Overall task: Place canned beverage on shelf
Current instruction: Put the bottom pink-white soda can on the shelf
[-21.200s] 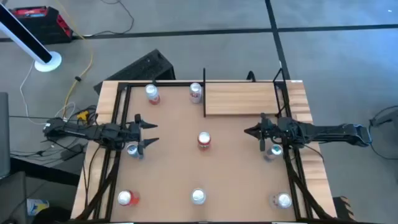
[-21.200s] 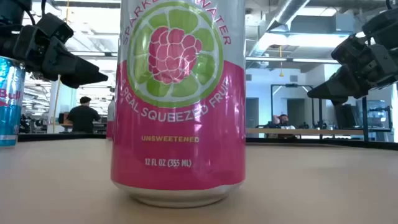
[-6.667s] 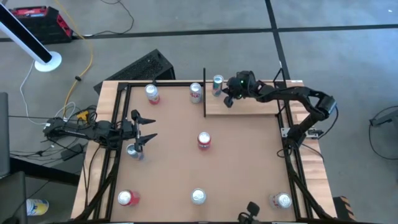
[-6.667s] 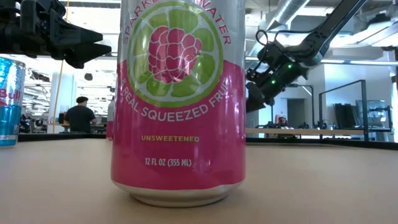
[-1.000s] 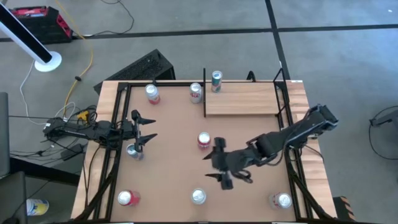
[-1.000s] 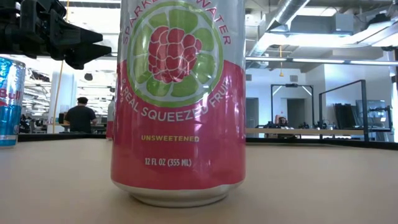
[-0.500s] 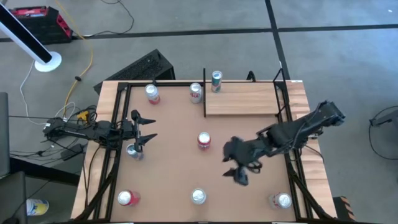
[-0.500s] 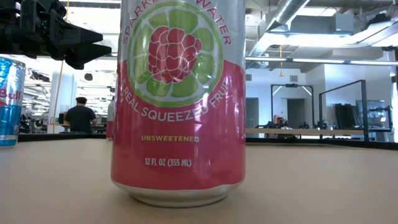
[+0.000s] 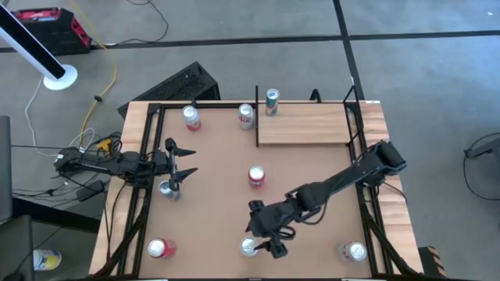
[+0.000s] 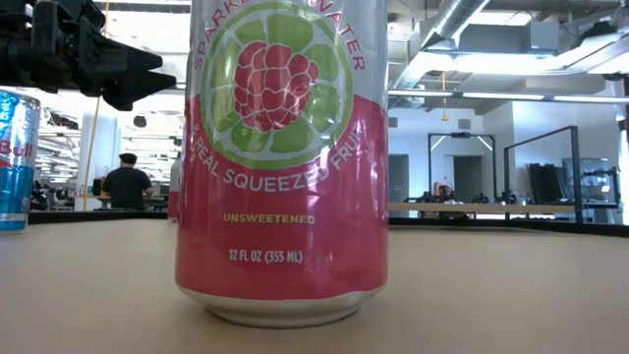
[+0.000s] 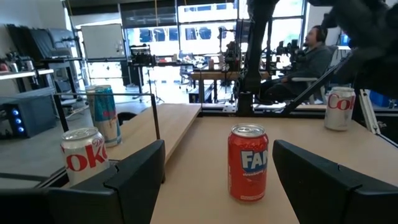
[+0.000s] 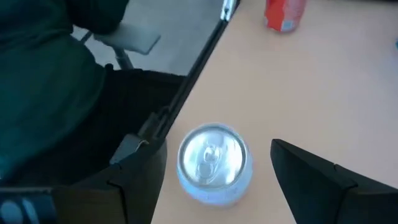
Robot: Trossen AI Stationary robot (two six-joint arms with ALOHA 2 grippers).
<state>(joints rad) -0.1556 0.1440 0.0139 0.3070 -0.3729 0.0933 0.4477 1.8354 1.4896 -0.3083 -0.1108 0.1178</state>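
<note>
Right wrist view looks down on a can [image 12: 214, 160] at the table's near edge, between the right gripper's [image 12: 217, 180] open fingers, ungripped; rigid, smooth, likely slippery and tippy; grasp mid-body; shelf [image 9: 305, 125] is well apart; left gripper [image 9: 181, 162] waits open.

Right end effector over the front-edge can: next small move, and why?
Probably lower straight down around the can. The right end effector is open above it, fingers on either side of the silver top, not yet gripping. One can already stands on the shelf.
</note>
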